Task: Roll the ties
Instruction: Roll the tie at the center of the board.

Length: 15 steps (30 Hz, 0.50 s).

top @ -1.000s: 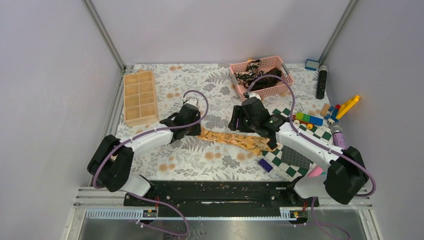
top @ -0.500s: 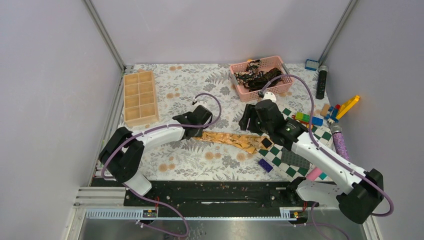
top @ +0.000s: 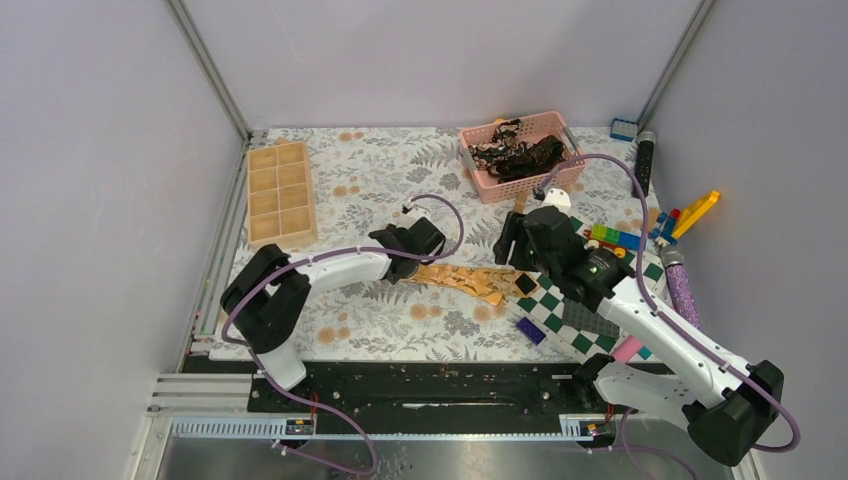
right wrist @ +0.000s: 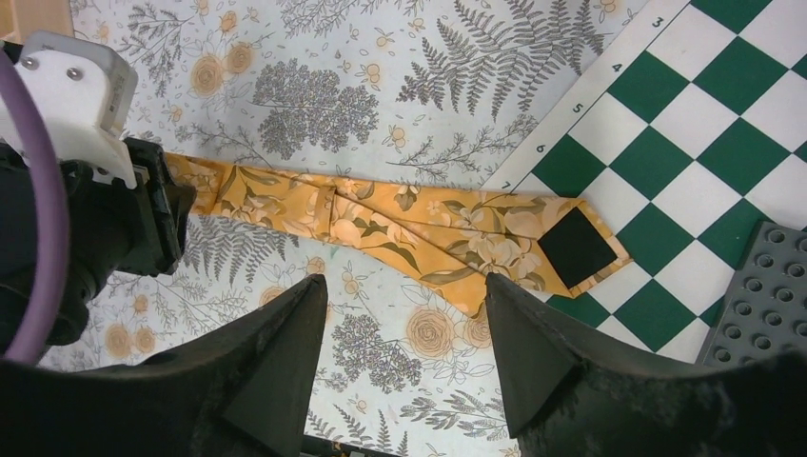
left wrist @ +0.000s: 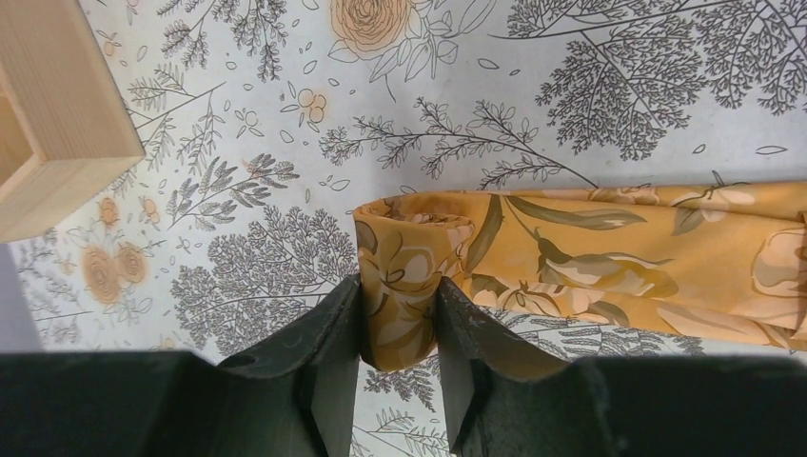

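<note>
Pinching golden tie [left wrist: 609,257], left gripper [left wrist: 398,328] low; right gripper [right wrist: 404,290] hovers spread.

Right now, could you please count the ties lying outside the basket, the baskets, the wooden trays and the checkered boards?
Ties outside the basket: 1, the golden tie, clamped in the left gripper
Baskets: 1, the pink basket
Wooden trays: 1, the wooden tray
Checkered boards: 1, the checkered board
Total: 4
</note>
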Available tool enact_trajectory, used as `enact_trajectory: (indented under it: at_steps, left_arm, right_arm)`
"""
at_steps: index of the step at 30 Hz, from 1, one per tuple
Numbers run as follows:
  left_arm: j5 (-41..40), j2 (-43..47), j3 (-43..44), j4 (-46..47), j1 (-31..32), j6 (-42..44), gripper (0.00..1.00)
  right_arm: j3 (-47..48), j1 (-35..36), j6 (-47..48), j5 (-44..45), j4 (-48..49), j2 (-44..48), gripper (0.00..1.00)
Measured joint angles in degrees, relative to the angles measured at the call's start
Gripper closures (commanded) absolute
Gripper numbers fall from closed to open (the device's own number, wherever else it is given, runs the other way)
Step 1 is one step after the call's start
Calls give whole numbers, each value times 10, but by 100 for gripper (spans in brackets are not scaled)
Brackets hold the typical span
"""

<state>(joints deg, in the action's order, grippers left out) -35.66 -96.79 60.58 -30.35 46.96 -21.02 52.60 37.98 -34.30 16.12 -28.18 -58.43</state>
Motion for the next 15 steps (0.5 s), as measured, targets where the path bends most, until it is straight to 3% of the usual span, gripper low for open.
enact_trajectory:
  at_steps: [15]
  left_arm:
    - [-87, -65, 41, -39, 41, 11, 69]
  right_arm:
    - [0, -4, 2, 11, -13, 16, 30]
